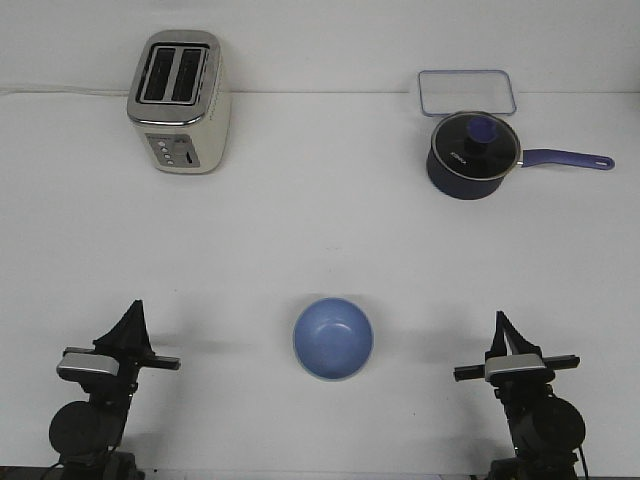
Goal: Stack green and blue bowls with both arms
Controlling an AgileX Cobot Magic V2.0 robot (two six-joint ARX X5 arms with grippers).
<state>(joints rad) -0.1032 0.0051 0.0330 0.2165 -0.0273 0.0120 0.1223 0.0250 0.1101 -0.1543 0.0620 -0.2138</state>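
Between my 2 black grippers, round matte blue bowl sits upright on white table. Left gripper, right gripper: fingers look pressed together, gripping nothing.

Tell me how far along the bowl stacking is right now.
It looks done or nearly so: only one bowl shape shows, the blue bowl, standing upright midway between the arms, with a pale rim under its near edge that may be the green bowl beneath it. Nothing is in hand: the left gripper and right gripper sit apart from it, holding nothing. Whether anything is left I cannot tell.
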